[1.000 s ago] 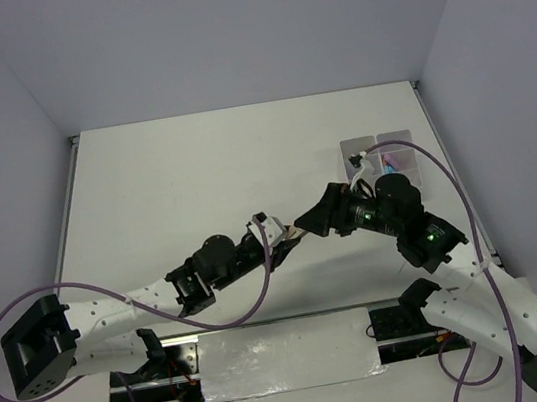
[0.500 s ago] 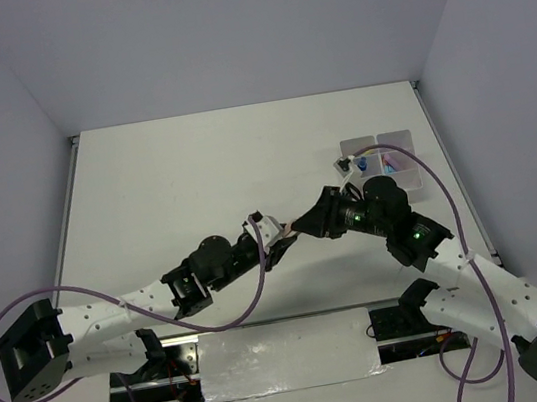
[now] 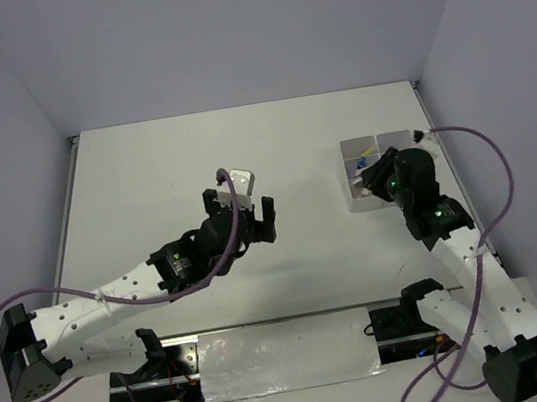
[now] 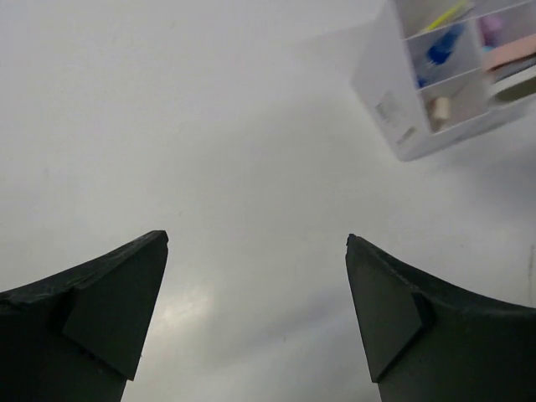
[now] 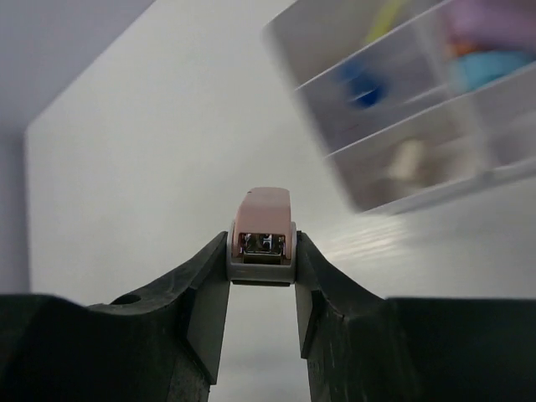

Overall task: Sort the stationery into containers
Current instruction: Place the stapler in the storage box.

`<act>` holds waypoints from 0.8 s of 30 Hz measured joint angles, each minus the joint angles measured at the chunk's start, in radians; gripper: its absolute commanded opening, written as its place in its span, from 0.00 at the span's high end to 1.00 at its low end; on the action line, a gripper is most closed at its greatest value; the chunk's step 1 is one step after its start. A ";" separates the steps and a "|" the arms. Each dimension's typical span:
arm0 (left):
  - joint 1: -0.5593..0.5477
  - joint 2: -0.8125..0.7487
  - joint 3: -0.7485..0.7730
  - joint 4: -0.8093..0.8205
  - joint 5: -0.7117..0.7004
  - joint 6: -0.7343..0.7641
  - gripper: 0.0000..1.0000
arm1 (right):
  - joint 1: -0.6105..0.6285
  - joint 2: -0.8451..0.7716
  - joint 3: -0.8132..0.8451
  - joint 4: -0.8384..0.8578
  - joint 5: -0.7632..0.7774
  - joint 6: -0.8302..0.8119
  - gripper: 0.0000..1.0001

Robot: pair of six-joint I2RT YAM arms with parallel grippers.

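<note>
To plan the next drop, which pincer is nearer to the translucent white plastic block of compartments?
Right. The right pincer, gripping a small pink item, is right beside the translucent white block; the open left pincer is far to its left.

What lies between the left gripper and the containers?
Only bare table; the left wrist view shows it between the left gripper and the containers.

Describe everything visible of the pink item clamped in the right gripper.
The pink item is a small block with a rounded top, dusty pink and plastic-looking. It has a grey lower rim and a shiny metal insert in its near end, like a mini stapler. It sits level, pinched on both sides by the right gripper. The containers lie beyond it, not touching.
</note>
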 measured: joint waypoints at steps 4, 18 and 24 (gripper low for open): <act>0.000 -0.023 0.067 -0.323 -0.086 -0.177 0.01 | -0.221 0.036 0.032 -0.068 0.200 0.047 1.00; -0.014 -0.222 0.046 -0.777 -0.098 -0.304 0.01 | -0.390 0.323 0.086 -0.093 0.369 0.279 1.00; -0.014 -0.246 0.013 -0.777 -0.077 -0.297 0.01 | -0.406 0.343 0.086 -0.041 0.366 0.293 1.00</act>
